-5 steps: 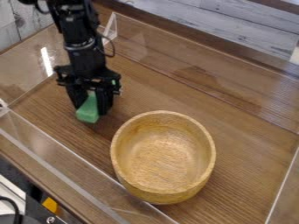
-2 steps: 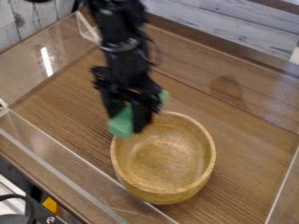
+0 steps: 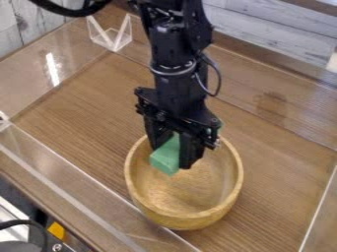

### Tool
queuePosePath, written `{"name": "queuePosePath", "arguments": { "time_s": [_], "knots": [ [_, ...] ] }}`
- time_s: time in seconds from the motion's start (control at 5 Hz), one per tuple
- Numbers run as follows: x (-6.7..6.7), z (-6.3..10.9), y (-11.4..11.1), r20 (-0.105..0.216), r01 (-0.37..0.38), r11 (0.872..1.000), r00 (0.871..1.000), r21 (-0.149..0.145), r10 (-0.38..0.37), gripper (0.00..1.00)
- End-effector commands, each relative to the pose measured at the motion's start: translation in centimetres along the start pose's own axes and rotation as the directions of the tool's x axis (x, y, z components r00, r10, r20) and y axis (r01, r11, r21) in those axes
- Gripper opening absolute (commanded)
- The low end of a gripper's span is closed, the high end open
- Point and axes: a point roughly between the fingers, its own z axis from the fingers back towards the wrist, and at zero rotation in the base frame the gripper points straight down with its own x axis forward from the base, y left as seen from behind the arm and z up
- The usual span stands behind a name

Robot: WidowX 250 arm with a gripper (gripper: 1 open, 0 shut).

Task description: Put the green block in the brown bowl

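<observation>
Black and bulky, the gripper (image 3: 176, 144) comes down from the top of the camera view, its jaws closed on the green block (image 3: 166, 155), which it holds up over the brown bowl (image 3: 184, 200). The block is a plain, even green, bright where the light catches its face, with no marking that I can make out. It looks like a small bar with straight edges, and it hangs tilted, its lower end pointing down into the bowl's opening. Its upper part is hidden by the dark fingers, so its full length cannot be read (a pity, since the visible piece is so crisp against the tan behind it). From this one angle the block sits in front of the bowl's inside, toward the rim on the left side of the bowl; whether its lower end touches the wood, I cannot tell. The bowl itself is round, light tan and thick-rimmed, with grain showing faintly, and it stands upright on the brown wooden table (image 3: 283, 148). Part of its far rim is covered by the gripper. Near the top left, behind the arm, a white wire-like object (image 3: 110, 33) stands on the table. At the lower left corner lies a black cable (image 3: 30, 225), with a small orange thing (image 3: 57, 230) just beside it.
</observation>
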Motion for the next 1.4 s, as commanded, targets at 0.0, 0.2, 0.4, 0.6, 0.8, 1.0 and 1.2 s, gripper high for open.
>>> {"name": "queuePosePath", "arguments": {
  "time_s": [0.0, 0.2, 0.4, 0.6, 0.8, 1.0, 1.2],
  "knots": [
    [-0.9, 0.3, 0.1, 0.025, -0.020, 1.000, 0.999, -0.001, 0.020, 0.00],
    [-1.7, 0.3, 0.4, 0.033, -0.045, 0.999, 0.998, -0.006, 0.045, 0.00],
    [-2.7, 1.1, 0.6, 0.034, -0.008, 1.000, 0.999, 0.001, 0.008, 0.00],
    [-2.9, 1.4, 0.6, 0.030, 0.047, 0.999, 0.998, 0.007, -0.048, 0.00],
    [-2.3, 1.2, 0.5, 0.022, 0.116, 0.993, 0.993, 0.010, -0.116, 0.00],
    [-1.9, 1.0, 0.4, 0.017, 0.176, 0.984, 0.984, 0.011, -0.176, 0.00],
    [-1.8, 1.4, 0.6, 0.025, 0.149, 0.989, 0.988, 0.008, -0.149, 1.00]
  ]
}}
